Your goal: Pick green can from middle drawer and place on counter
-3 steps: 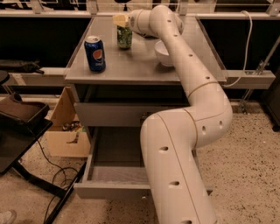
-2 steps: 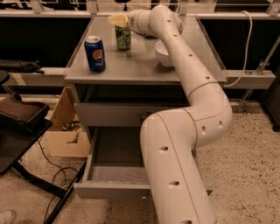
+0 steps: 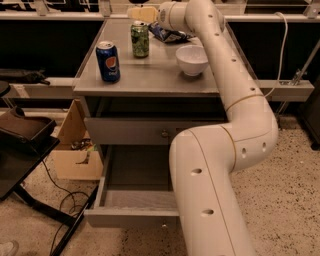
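Note:
The green can stands upright on the counter, near its back edge. My gripper is just above the can's silver top, open and not holding it. The middle drawer is pulled out below the closed upper drawer; the part of its inside that shows holds nothing. My arm hides the drawer's right side.
A blue Pepsi can stands at the counter's front left. A white bowl sits right of the green can, with a chip bag behind it. A cardboard box and a black chair are left of the cabinet.
My gripper has risen a little off the green can's top. The can stays where it was on the counter.

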`<state>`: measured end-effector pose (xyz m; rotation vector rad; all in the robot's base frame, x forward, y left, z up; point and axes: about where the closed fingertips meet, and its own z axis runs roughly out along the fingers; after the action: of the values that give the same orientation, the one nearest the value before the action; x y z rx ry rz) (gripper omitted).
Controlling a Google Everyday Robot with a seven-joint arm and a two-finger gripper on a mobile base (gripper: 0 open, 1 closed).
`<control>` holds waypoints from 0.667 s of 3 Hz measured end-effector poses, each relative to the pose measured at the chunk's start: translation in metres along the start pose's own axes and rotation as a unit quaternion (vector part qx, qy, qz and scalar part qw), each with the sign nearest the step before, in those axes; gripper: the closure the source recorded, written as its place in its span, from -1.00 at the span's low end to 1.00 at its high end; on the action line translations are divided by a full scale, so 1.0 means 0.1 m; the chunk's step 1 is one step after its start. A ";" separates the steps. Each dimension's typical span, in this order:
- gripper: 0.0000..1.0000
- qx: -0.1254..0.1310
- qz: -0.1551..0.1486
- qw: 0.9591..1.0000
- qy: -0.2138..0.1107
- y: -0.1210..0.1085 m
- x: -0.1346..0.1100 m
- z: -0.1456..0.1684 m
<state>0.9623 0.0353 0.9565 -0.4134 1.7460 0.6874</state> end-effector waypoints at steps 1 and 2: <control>-1.00 -0.025 -0.021 0.999 -0.010 0.05 -0.48 -0.64; -1.00 -0.059 -0.091 0.994 0.017 0.32 -0.81 -1.34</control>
<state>0.8656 -0.0316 1.0650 -0.6615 1.6803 0.6563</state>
